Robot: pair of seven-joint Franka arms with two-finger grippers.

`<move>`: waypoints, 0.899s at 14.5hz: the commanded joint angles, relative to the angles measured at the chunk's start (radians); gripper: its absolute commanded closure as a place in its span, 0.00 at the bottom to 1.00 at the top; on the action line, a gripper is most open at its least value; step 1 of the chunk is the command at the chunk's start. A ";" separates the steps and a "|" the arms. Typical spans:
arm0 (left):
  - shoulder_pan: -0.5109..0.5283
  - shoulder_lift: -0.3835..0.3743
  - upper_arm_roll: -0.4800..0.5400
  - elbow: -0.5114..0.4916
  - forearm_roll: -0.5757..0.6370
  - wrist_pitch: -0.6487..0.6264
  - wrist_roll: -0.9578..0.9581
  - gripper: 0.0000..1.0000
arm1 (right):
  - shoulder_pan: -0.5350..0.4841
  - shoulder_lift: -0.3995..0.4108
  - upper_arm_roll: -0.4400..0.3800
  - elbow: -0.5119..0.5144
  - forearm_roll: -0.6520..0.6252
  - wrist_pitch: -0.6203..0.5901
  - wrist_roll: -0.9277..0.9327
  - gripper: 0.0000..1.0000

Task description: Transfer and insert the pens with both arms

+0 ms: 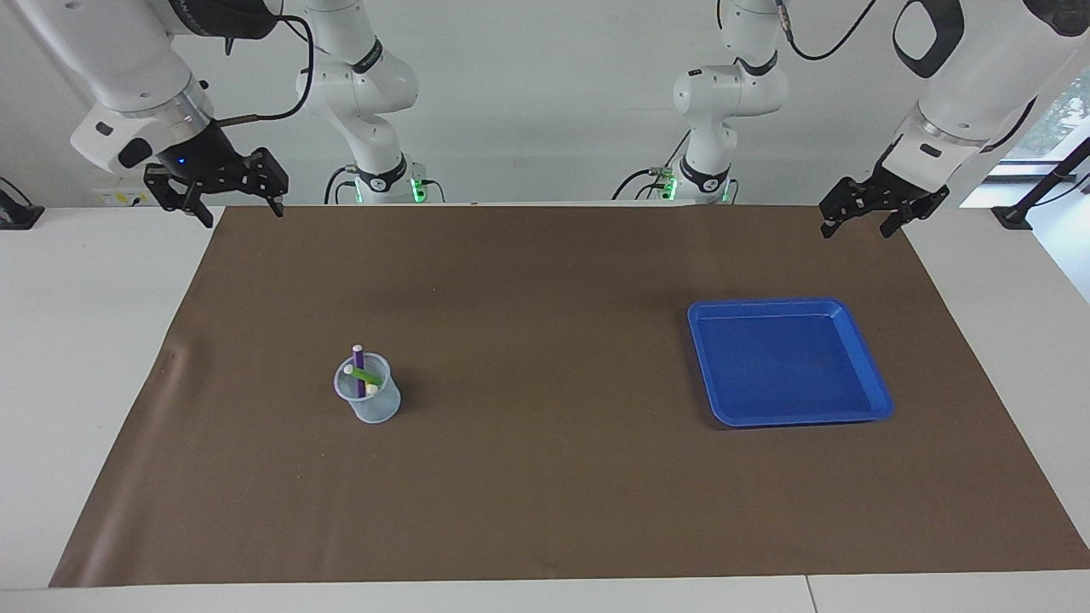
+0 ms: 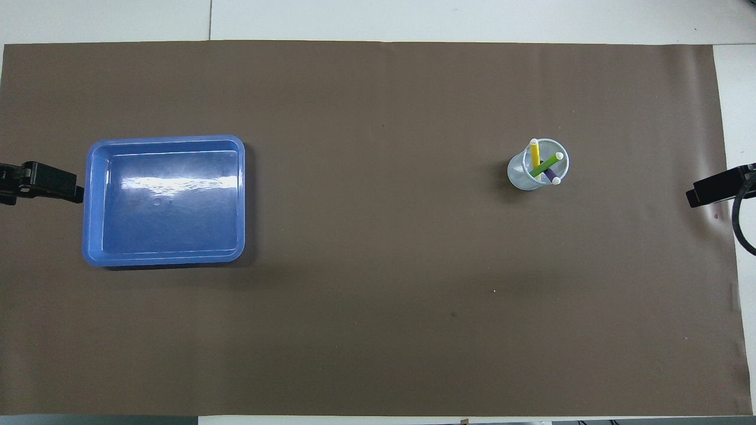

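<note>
My pens [image 2: 540,165] look light, stiff and slick in the cup [image 1: 368,393]; I'd pinch mid-barrel; left gripper [image 1: 881,209] and right gripper [image 1: 217,183] wait spread above the table's short ends

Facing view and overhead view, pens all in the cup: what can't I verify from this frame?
- Lower ends of the yellow pen, green pen and purple pen: blurred through the clear cup wall in both views.
- Yellow pen in the facing view: mostly hidden among the other pens.
- Left gripper and right gripper: cut by the overhead view's edges.
</note>
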 commanded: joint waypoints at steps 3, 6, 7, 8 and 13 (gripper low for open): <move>0.008 -0.021 -0.008 -0.022 0.020 0.026 0.005 0.00 | -0.012 -0.053 0.021 -0.071 -0.035 0.062 0.016 0.00; 0.005 -0.021 -0.008 -0.022 0.020 0.032 0.004 0.00 | -0.015 -0.044 0.042 -0.061 -0.038 0.065 0.036 0.00; 0.005 -0.021 -0.008 -0.021 0.019 0.032 0.002 0.00 | -0.018 -0.038 0.056 -0.054 -0.044 0.062 0.037 0.00; 0.007 -0.020 -0.008 -0.019 0.016 0.033 0.001 0.00 | -0.033 -0.036 0.073 -0.050 -0.041 0.059 0.037 0.00; 0.008 -0.030 -0.004 -0.021 0.015 0.033 -0.004 0.00 | -0.065 -0.021 0.100 -0.030 -0.027 0.062 0.045 0.00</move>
